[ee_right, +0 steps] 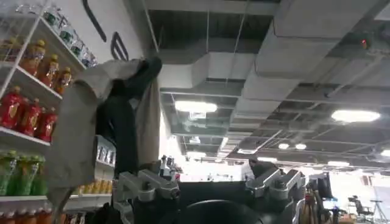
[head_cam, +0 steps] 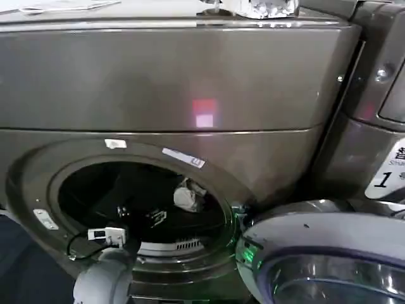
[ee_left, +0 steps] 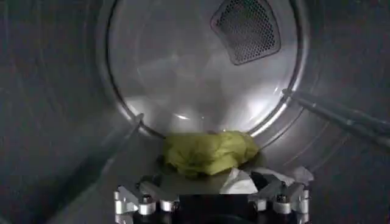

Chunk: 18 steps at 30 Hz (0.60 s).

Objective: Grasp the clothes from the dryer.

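The dryer (head_cam: pixel 190 88) is a dark grey-brown front loader, and its round porthole (head_cam: pixel 142 202) stands uncovered. My left arm (head_cam: pixel 104 278) reaches through that opening into the drum. In the left wrist view a lime-green garment (ee_left: pixel 210 152) lies crumpled on the drum floor by the back wall. A smaller white piece (ee_left: pixel 241 181) lies just in front of it. My left gripper (ee_left: pixel 210 185) is open, apart from both cloths, with the white piece near one finger. A pale bundle (head_cam: pixel 188 196) shows through the porthole. My right gripper (ee_right: pixel 210 173) is open, empty and points at the ceiling.
The dryer's door (head_cam: pixel 329 253) hangs open at the lower right, close to the porthole rim. A neighbouring machine with a white "1" sticker (head_cam: pixel 387 171) stands to the right. Drum ribs (ee_left: pixel 341 115) run along the wall. Shelves of bottles (ee_right: pixel 24 109) and a hanging grey cloth (ee_right: pixel 79 134) flank the right gripper.
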{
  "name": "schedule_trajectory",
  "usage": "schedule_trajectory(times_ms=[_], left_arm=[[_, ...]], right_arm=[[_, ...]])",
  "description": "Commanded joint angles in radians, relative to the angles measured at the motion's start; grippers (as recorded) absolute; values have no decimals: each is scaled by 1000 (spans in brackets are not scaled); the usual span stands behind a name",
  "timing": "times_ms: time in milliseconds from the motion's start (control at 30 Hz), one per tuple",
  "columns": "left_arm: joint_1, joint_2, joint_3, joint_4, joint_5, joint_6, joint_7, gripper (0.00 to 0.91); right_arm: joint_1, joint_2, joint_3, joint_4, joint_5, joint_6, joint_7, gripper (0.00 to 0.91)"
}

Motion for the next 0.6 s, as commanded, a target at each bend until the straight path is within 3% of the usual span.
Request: schedule_trajectory(times_ms=[33, 67, 100, 133, 233, 367, 433, 600], left_arm=[[-121, 25, -9, 157, 639, -194, 570, 907], [-108, 31, -27, 141, 809, -401, 708, 907], [-99, 45, -31, 125, 885, -454, 816, 907], [-103, 56, -32, 114, 968, -606, 975, 907], [-126, 60, -8, 119, 1097, -706, 1176, 907], [-182, 56, 7, 159, 1101, -751, 1280, 907], [-217, 54, 5, 190, 1098, -864, 1281, 907], [-251, 52, 2, 261, 1080, -888, 1281, 907]], right_arm=[[-15, -1, 10, -10, 7, 3, -5, 907], [-20, -3, 11, -10, 11, 3, -6, 907], [-24, -7, 13, -9, 14, 3, -9, 907], [-26, -12, 14, -11, 17, 3, -9, 907], [-30, -14, 15, -7, 16, 2, -7, 907], [-37, -8, 20, -11, 17, 5, -7, 907], [-41, -4, 22, -11, 17, 10, -7, 907], [-47, -3, 31, -8, 17, 11, -7, 907]])
